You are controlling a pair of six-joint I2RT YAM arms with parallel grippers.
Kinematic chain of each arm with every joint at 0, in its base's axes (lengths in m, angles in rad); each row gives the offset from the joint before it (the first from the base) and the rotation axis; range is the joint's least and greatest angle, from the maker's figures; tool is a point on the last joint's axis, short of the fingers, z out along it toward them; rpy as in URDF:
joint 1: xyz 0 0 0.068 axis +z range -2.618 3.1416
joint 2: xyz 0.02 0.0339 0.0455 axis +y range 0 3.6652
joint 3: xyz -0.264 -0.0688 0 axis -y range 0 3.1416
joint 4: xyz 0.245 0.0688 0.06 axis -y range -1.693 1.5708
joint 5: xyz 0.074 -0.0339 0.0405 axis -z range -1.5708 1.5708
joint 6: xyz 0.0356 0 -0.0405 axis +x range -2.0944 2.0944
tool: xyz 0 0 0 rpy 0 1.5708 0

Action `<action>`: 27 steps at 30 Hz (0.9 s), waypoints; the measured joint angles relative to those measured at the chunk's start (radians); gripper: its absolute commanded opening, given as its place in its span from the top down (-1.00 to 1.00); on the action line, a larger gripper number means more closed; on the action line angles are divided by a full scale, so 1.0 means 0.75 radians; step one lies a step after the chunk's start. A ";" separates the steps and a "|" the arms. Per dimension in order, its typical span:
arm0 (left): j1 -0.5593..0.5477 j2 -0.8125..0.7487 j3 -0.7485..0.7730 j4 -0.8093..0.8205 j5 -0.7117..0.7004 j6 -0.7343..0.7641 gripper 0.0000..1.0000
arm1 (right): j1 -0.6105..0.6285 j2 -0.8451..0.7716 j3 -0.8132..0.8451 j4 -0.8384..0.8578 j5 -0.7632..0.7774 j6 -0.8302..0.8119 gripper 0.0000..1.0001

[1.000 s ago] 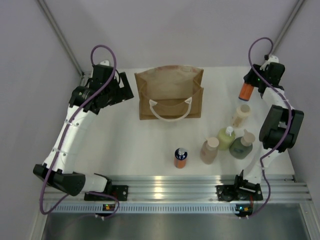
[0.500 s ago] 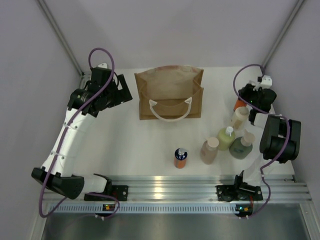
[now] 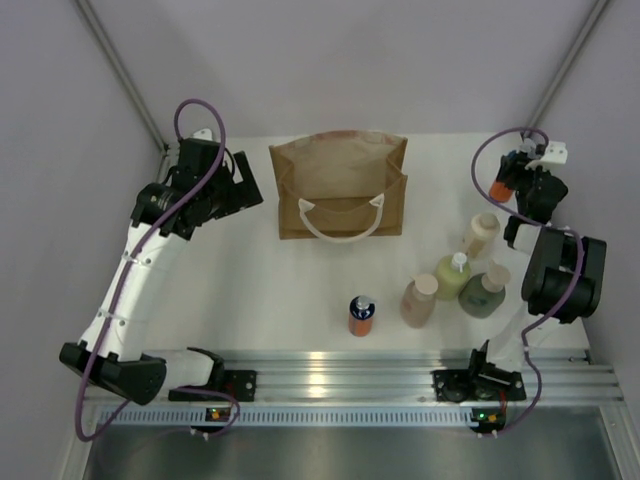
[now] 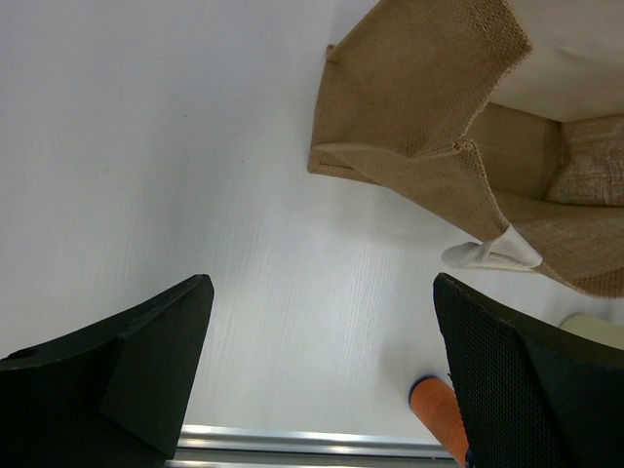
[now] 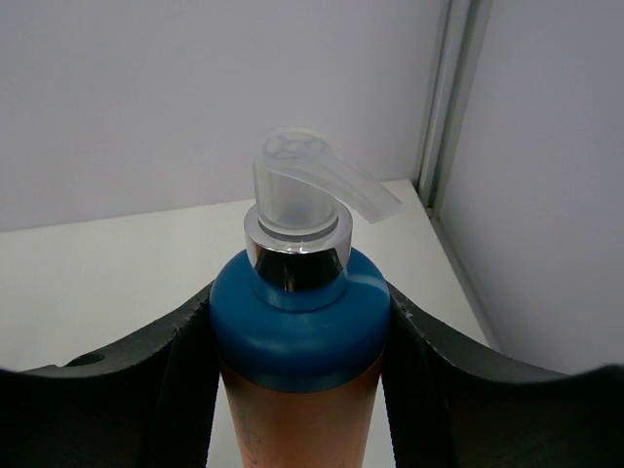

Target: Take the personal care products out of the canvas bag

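The canvas bag (image 3: 340, 186) stands at the back middle of the table (image 3: 250, 280), mouth up, and by my reckoning the job is barely started. Five products stand outside it: a cream bottle (image 3: 481, 232), a yellow-green bottle (image 3: 452, 276), a dark green bottle (image 3: 483, 293) and a pinkish-beige bottle (image 3: 419, 300) bunched front right, and an orange bottle (image 3: 361, 315) alone near the front rail. The right gripper (image 5: 298, 336) pinches the second orange bottle (image 3: 497, 186) below its blue cap, aloft by the far right corner. What shows of the bag's inside holds nothing; the rest is hidden. The left gripper (image 4: 322, 292) hangs spread and empty just left of the bag. The right wall and corner post crowd that arm; bare table lies between bag and cluster.
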 measured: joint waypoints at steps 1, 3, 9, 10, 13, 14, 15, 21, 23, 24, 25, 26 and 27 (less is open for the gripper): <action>0.000 -0.002 -0.001 0.001 0.002 0.002 -0.98 | -0.013 0.020 0.013 0.012 0.007 -0.003 1.00; 0.000 -0.006 -0.003 0.001 0.005 0.007 -0.98 | -0.037 0.066 0.039 0.042 0.018 -0.010 1.00; 0.000 -0.016 -0.020 0.000 0.009 0.020 -0.97 | -0.076 0.234 0.125 0.133 0.048 -0.032 1.00; 0.000 -0.016 -0.020 0.001 0.010 0.023 -0.98 | -0.076 0.253 0.132 0.148 0.053 -0.032 1.00; 0.000 -0.016 -0.023 0.003 0.013 0.028 -0.98 | -0.076 0.325 0.157 0.202 0.061 -0.026 1.00; 0.000 -0.016 -0.028 0.004 0.014 0.030 -0.98 | -0.076 0.345 0.162 0.212 0.063 -0.019 1.00; 0.000 -0.017 -0.041 0.010 0.014 0.033 -0.98 | -0.075 0.366 0.166 0.223 0.062 -0.012 1.00; 0.000 -0.012 -0.127 0.024 0.044 0.039 -0.97 | -0.073 0.411 0.121 0.273 0.047 -0.007 0.83; 0.000 -0.012 -0.130 0.030 0.050 0.039 -0.97 | -0.073 0.411 0.104 0.296 0.025 -0.011 0.62; 0.000 -0.013 -0.131 0.034 0.050 0.041 -0.97 | -0.073 0.411 0.094 0.312 0.012 -0.014 0.61; 0.000 -0.013 -0.131 0.038 0.050 0.044 -0.98 | -0.073 0.411 0.085 0.325 0.002 -0.017 0.57; 0.000 -0.013 -0.131 0.041 0.050 0.048 -0.98 | -0.073 0.411 0.070 0.344 -0.014 -0.020 0.47; 0.000 -0.013 -0.131 0.044 0.050 0.052 -0.98 | -0.073 0.411 0.057 0.368 -0.025 -0.022 0.15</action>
